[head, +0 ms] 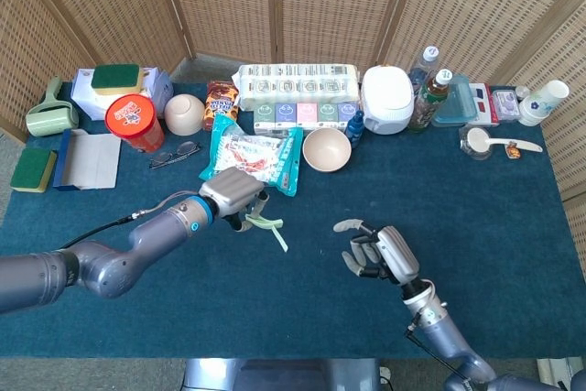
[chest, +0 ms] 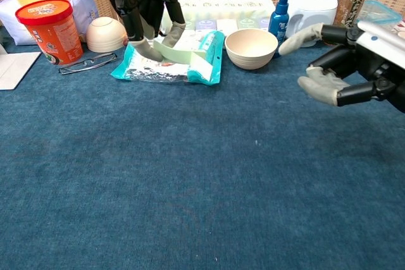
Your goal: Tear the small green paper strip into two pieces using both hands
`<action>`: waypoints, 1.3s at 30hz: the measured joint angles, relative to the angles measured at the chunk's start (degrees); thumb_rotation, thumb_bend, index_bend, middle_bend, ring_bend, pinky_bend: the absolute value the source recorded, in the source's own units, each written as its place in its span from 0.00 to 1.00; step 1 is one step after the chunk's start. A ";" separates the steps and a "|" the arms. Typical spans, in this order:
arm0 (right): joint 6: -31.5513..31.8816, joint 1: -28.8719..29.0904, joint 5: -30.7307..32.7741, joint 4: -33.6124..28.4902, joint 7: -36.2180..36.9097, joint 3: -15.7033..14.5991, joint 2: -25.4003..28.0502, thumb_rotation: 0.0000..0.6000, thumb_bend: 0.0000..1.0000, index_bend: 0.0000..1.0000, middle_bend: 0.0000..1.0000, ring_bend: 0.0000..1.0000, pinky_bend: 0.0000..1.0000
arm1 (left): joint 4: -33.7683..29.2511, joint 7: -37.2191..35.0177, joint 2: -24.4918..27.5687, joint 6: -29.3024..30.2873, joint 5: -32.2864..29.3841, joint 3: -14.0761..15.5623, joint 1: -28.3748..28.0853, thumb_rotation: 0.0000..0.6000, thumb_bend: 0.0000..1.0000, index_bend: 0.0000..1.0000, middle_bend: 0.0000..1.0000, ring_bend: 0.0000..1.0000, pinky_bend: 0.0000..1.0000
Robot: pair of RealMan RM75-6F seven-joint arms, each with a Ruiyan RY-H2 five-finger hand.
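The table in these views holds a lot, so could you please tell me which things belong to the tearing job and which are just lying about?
Belonging to the job:
- green paper strip, held above the table
- left robot hand, holding it
- right robot hand, empty, fingers apart

Just lying about:
- snack bag
- beige bowl
- red tub
- glasses
- white cooker
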 measured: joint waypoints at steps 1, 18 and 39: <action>0.07 0.23 -0.05 0.12 -0.18 0.14 -0.31 1.00 0.43 0.37 0.88 0.91 0.91 | 0.09 -0.09 -0.30 -0.08 -0.56 0.28 -0.54 1.00 0.35 0.67 1.00 1.00 1.00; -1.42 4.15 1.16 2.89 -5.56 1.69 -5.71 1.00 0.43 0.38 0.90 0.92 0.91 | 0.78 -1.55 -2.49 0.17 -4.90 3.30 -5.44 1.00 0.35 0.67 1.00 1.00 1.00; -2.65 7.23 0.72 2.35 -8.49 0.45 -8.34 1.00 0.44 0.38 0.90 0.92 0.91 | 1.78 -4.25 -3.24 0.50 -5.40 4.46 -7.52 1.00 0.35 0.67 1.00 1.00 1.00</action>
